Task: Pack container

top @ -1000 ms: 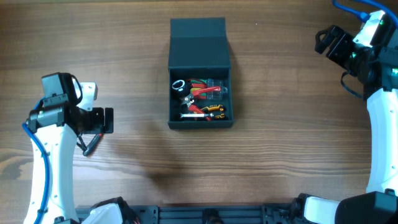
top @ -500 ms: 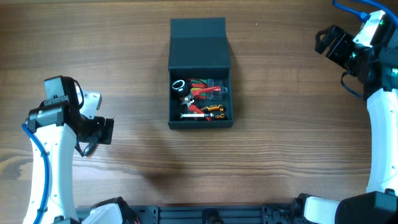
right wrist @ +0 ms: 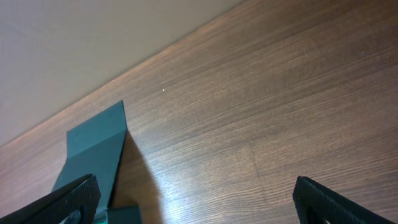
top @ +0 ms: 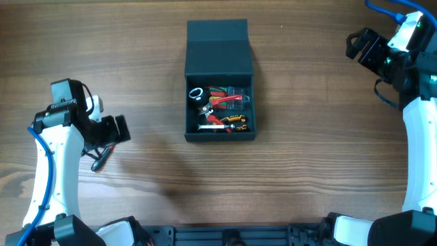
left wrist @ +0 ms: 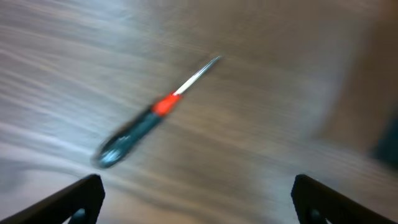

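A brown wood-grain table (top: 307,171) carries everything, and near its middle stands the dark teal-grey, matte rectangular container (top: 218,55). Its hinged flap lid is thrown open and lies back on the far side, away from the arm bases. The white-and-black left arm (top: 51,171) stands well to the left of the container, and the white-and-black right arm (top: 416,150) well to its right, reaching past the container's far corner. Inside the container's open compartment lies a jumble of hand tools (top: 220,108), with red handles, a yellow-and-black piece and a silvery ring among them; finer detail is too small to tell. The left gripper (left wrist: 199,199) is spread wide and empty, pointing down at the table well to the left of the container. The right gripper (right wrist: 196,199) is likewise spread wide with nothing between its fingers, with the container's lid showing at the edge of its view. Under the left gripper, apart from its fingers, a blurred screwdriver (left wrist: 155,115) with a dark handle, red collar and thin metal shaft lies flat on the wood.
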You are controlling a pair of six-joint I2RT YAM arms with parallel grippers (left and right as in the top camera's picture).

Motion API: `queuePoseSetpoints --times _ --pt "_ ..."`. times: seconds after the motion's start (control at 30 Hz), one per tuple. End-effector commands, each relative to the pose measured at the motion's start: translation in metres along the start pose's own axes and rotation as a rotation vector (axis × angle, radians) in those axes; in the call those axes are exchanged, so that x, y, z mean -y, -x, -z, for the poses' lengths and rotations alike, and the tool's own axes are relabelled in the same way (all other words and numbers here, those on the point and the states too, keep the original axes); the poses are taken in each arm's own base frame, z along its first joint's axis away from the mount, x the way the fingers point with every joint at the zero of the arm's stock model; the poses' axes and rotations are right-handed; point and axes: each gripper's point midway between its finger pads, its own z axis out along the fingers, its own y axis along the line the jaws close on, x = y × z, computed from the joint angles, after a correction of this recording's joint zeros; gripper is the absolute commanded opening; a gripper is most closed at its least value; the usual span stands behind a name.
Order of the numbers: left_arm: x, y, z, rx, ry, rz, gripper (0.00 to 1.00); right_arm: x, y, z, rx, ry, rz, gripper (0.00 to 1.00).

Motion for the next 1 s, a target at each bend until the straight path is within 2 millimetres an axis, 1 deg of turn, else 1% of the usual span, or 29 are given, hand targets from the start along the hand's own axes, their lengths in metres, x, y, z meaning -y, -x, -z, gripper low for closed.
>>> queuePoseSetpoints --times 0.0,0.03,0.07,0.1,0.13,0.17,0.2,0.23,0.27,0.33,0.37,0.4,0.47,0.5,0.57,0.63,0.73,0.83,0.93,0.97 --pt "0.06 0.005 0.016 -0.023 -0.36 0.14 1.0 -0.001 0.002 0.001 0.005 0.003 -0.002 1.0" --pt "0.06 0.012 0.016 0.0 -0.362 0.175 0.88 -0.001 0.002 0.001 0.005 0.003 -0.002 1.0" --pt "0.048 0.019 0.012 0.011 -0.295 0.35 0.56 -0.001 0.002 0.001 0.005 0.003 -0.002 1.0" --pt "0.027 0.019 0.008 0.011 -0.178 0.648 0.41 -0.001 0.002 0.001 0.005 0.003 -0.002 1.0" --pt "0.015 0.016 0.006 0.013 -0.106 0.849 0.48 -0.001 0.002 0.001 0.005 0.003 -0.002 1.0" --pt "0.007 0.012 0.005 0.016 -0.06 0.997 0.54 -0.001 0.002 0.001 0.005 0.003 -0.002 1.0" --pt "-0.005 0.008 0.004 0.038 0.003 1.229 0.78 -0.001 0.002 0.001 0.005 0.003 -0.002 1.0" --pt "-0.009 0.009 0.004 0.057 0.021 1.349 0.94 -0.001 0.002 0.001 0.005 0.003 -0.002 1.0" --pt "-0.012 0.009 0.003 0.076 0.029 1.457 1.0 -0.001 0.002 0.001 0.005 0.003 -0.002 1.0" --pt "-0.014 0.013 0.003 0.102 0.016 1.648 1.0 -0.001 0.002 0.001 0.005 0.003 -0.002 1.0" --pt "-0.016 0.016 0.003 0.123 0.013 1.691 1.0 -0.001 0.002 0.001 0.005 0.003 -0.002 1.0" --pt "-0.022 0.017 0.004 0.158 0.038 1.707 1.0 -0.001 0.002 0.001 0.005 0.003 -0.002 1.0" --pt "-0.036 0.012 0.005 0.213 0.114 1.717 1.0 -0.001 0.002 0.001 0.005 0.003 -0.002 1.0" --pt "-0.042 0.009 0.004 0.227 0.145 1.754 1.0 -0.001 0.002 0.001 0.005 0.003 -0.002 1.0" --pt "-0.039 0.006 -0.001 0.2 0.15 1.836 1.0 -0.001 0.002 0.001 0.005 0.003 -0.002 1.0" --pt "-0.041 0.002 -0.006 0.185 0.189 1.843 1.0 -0.001 0.002 0.001 0.005 0.003 -0.002 1.0" --pt "-0.045 -0.013 -0.016 0.121 0.274 1.861 1.0 -0.001 0.002 0.001 0.005 0.003 -0.002 1.0" --pt "-0.046 -0.017 -0.023 0.082 0.295 1.914 1.0 -0.001 0.002 0.001 0.005 0.003 -0.002 1.0" --pt "-0.051 -0.022 -0.022 0.073 0.319 1.936 1.0 -0.001 0.002 0.001 0.005 0.003 -0.002 1.0" --pt "-0.057 -0.026 -0.02 0.071 0.345 1.947 1.0 -0.001 0.002 0.001 0.005 0.003 -0.002 1.0"
